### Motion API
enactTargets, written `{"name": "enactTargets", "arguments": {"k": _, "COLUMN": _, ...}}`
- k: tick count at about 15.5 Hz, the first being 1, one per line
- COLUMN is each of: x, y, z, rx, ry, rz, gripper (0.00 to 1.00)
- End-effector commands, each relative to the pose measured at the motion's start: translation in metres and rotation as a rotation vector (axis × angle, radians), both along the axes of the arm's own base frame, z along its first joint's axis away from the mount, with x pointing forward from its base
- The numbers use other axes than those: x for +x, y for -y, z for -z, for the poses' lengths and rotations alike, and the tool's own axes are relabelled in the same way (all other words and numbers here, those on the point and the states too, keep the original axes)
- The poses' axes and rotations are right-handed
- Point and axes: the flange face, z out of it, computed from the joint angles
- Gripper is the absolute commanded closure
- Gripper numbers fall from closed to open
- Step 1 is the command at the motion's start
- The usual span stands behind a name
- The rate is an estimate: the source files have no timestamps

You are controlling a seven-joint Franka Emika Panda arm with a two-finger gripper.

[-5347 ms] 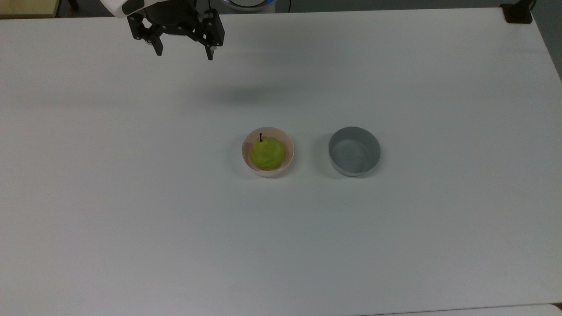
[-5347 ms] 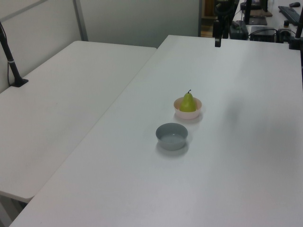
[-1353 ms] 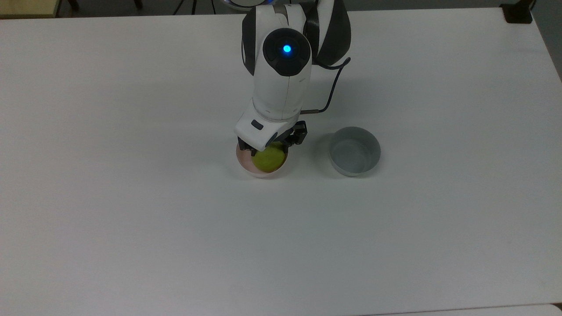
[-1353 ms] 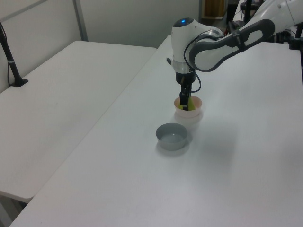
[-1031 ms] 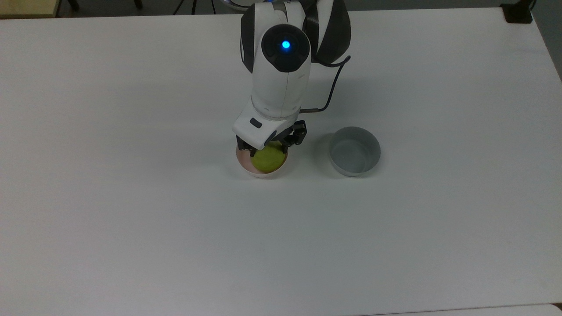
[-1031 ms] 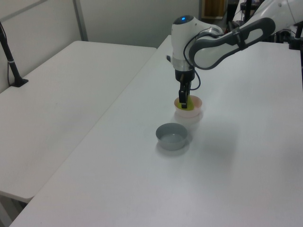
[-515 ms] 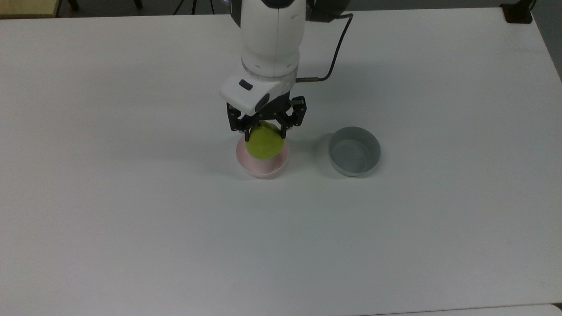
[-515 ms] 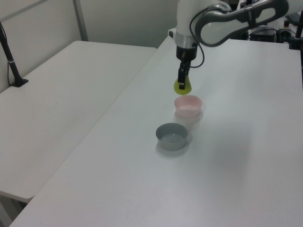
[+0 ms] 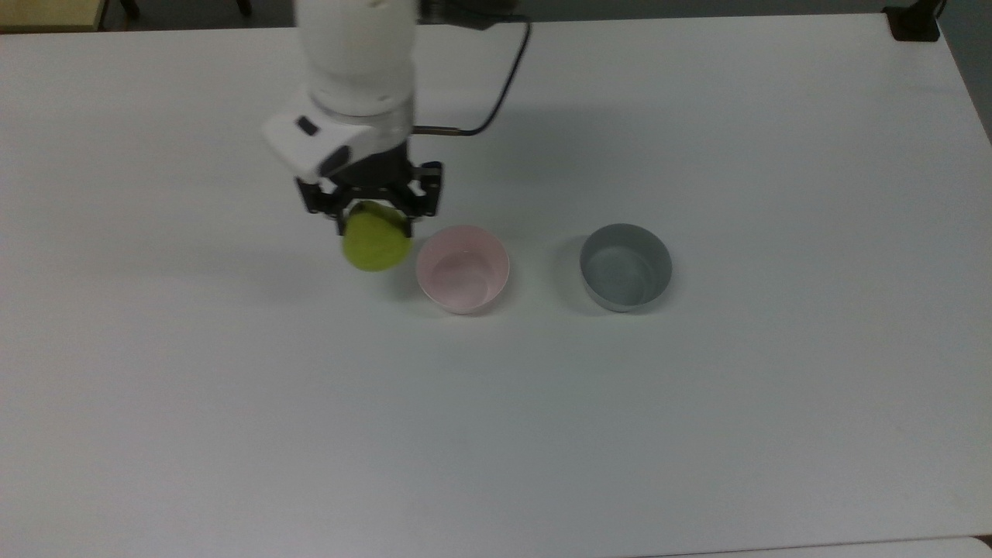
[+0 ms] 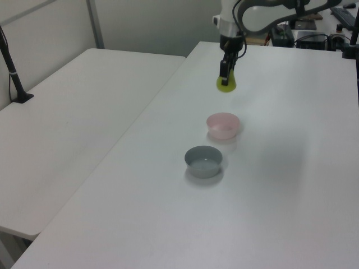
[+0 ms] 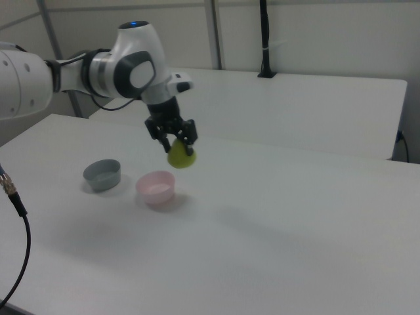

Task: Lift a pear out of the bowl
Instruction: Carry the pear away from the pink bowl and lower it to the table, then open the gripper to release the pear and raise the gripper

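In the left view, the small round grey bowl (image 10: 203,161) is sitting nearest on the white table (image 10: 291,185), the empty pale pink round bowl (image 10: 222,125) just behind it. Farther back, the black two-finger pincer (image 10: 225,74) is gripping the round yellow-green pear (image 10: 226,84) by its top, hanging it well above the table. Being rounded and pinched so high, the pear is probably risking slipping out during any jerk.

- Arm (image 11: 39,75): glossy white rounded shells, joined by dark grey segments.
- Gripper (image 9: 373,219): black, two-fingered.
- Cable (image 9: 496,85): thin, black.
- Indicator (image 11: 134,24): blue light.
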Motion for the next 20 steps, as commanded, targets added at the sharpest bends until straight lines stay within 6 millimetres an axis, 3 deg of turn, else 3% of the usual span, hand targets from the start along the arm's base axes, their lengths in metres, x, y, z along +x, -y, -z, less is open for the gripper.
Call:
{"name": "enactTargets", "arguments": {"k": 1, "x": -0.013, "y": 0.054, "z": -0.004, "rx": -0.006, "ry": -0.027, "rz": 0.004, "gripper": 0.69}}
{"name": "enactTargets", "arguments": {"k": 4, "x": -0.016, "y": 0.084, "z": 0.001, "rx": -0.007, "ry": -0.033, "rz": 0.034, "gripper": 0.68}}
{"name": "enactTargets", "arguments": {"k": 6, "x": -0.014, "y": 0.089, "z": 0.010, "rx": -0.010, "ry": -0.044, "rz": 0.039, "gripper": 0.68}}
{"name": "enactTargets", "arguments": {"k": 8, "x": -0.011, "y": 0.090, "z": 0.029, "rx": -0.014, "ry": -0.069, "rz": 0.038, "gripper": 0.67}}
{"name": "enactTargets", "arguments": {"k": 11, "x": -0.004, "y": 0.090, "z": 0.074, "rx": -0.027, "ry": -0.135, "rz": 0.018, "gripper": 0.64}}
{"name": "enactTargets", "arguments": {"k": 14, "x": 0.004, "y": 0.085, "z": 0.097, "rx": -0.039, "ry": -0.120, "rz": 0.012, "gripper": 0.56}}
{"name": "enactTargets", "arguments": {"k": 16, "x": 0.006, "y": 0.083, "z": 0.109, "rx": -0.053, "ry": -0.134, "rz": 0.002, "gripper": 0.42}}
{"name": "enactTargets", "arguments": {"k": 20, "x": 0.006, "y": 0.082, "z": 0.111, "rx": -0.069, "ry": -0.140, "rz": -0.012, "gripper": 0.00}}
